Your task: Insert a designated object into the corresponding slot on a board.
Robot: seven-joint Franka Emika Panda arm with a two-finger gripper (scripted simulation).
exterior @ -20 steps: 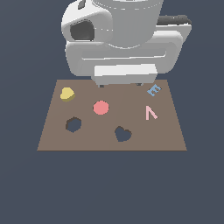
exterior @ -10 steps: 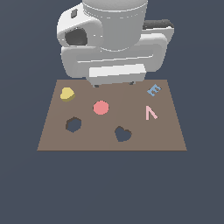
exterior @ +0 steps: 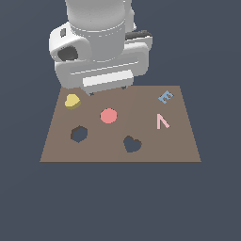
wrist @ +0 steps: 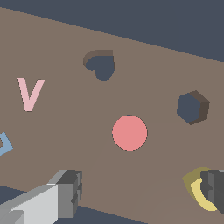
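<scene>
The yellow heart block is lying at the board's far corner on the exterior view's left, well apart from the heart slot. The gripper is hanging spread and empty — one finger probably overlapping the block, risking a nudge or off-centre grab.

The brown board carries a yellow heart block, pink disc, pink V and, seemingly, a blue E.

Yellow heart block lies on the board, well apart from the empty heart slot.
</scene>
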